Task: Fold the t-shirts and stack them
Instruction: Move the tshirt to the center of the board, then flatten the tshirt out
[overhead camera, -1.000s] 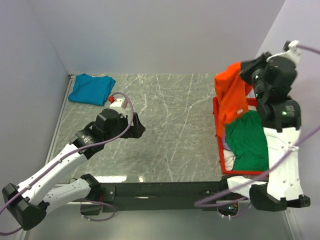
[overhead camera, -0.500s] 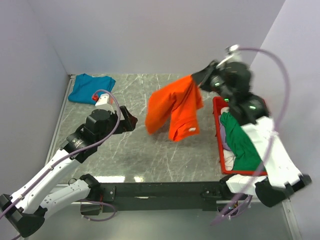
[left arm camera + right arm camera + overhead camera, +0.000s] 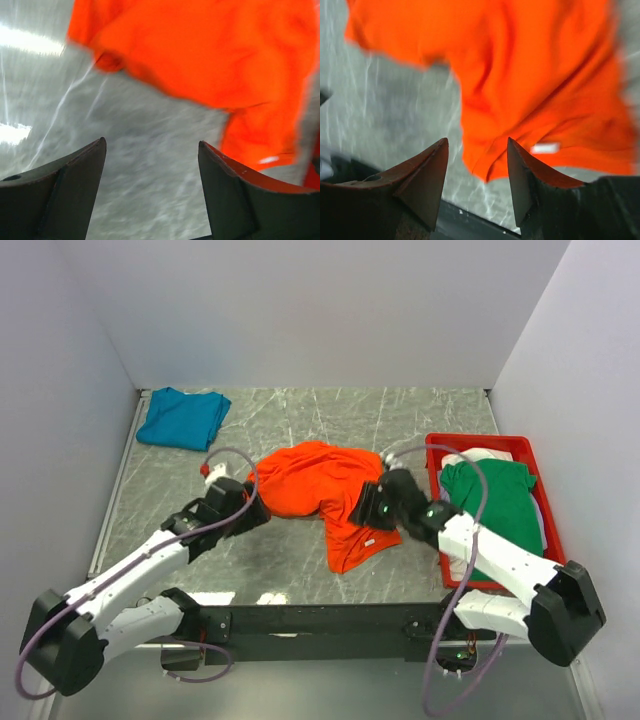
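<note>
Orange t-shirt (image 3: 325,490) lies crumpled on the table (image 3: 300,420), just beside the red tray (image 3: 480,443). Green t-shirt (image 3: 500,505) lies in the tray over a white t-shirt (image 3: 485,455). Teal t-shirt (image 3: 183,418) lies well apart from the tray, at the far corner.

Right claw (image 3: 477,140): jaws apart, gripping nothing, at the orange shirt's tray-side edge. Left claw (image 3: 151,142): jaws apart, gripping nothing, at the shirt's edge away from the tray.
</note>
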Controlling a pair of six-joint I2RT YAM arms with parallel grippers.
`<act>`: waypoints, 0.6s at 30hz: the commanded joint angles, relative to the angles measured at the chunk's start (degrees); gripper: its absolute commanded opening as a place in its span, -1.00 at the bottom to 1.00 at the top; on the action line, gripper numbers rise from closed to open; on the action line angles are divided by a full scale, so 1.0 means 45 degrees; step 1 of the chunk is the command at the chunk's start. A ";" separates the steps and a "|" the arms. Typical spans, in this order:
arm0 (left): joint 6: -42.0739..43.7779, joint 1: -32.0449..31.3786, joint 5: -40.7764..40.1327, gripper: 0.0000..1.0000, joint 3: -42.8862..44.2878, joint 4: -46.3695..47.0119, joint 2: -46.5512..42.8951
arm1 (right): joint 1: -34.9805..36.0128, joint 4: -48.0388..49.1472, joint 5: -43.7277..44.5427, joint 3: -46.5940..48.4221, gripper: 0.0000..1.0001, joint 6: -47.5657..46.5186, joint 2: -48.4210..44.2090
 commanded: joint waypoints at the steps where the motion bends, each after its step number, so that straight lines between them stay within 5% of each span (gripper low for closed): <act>1: -0.1364 0.0061 0.0250 0.59 -0.0705 0.1316 0.0583 | 0.1444 0.1787 0.0502 -0.1482 0.15 0.1274 -0.0613; 8: -0.2010 0.0236 -0.1664 0.66 0.0309 0.1688 0.2264 | 0.3400 0.3234 0.0891 -0.2541 0.20 0.2018 -0.0481; 18: -0.2616 0.1877 -0.1295 0.62 0.0583 0.3973 0.4800 | 0.4261 0.2473 0.2747 -0.1329 0.29 0.1569 0.1651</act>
